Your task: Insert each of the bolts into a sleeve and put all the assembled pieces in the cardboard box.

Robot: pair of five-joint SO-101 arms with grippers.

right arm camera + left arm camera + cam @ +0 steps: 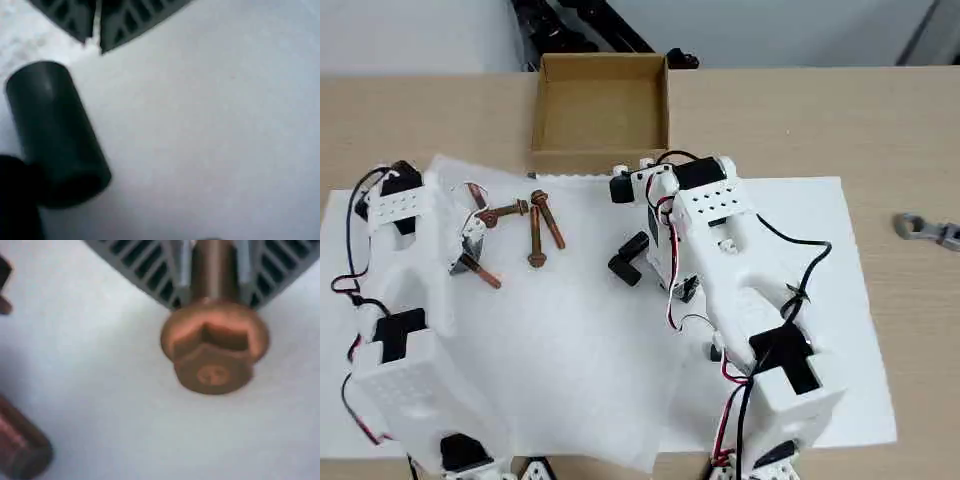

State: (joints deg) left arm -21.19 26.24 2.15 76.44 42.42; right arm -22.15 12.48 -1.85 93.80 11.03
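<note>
Bolt (215, 347) head-out, shank clamped between jaws of left pincer (214, 287). Right pincer (96, 30) closed to slit, empty; sleeve (55, 130) lies just beside its tips. Best practice: grip sleeve mid-body, bore facing bolt, align axes before pushing. Cardboard box (603, 152) beyond both pincers.

No text, number or sign was legible. The bolt (214, 347), seen close in the left wrist view, carried a small round stamped mark at the centre of its head. The mark was too blurred to read as letters or digits.
</note>
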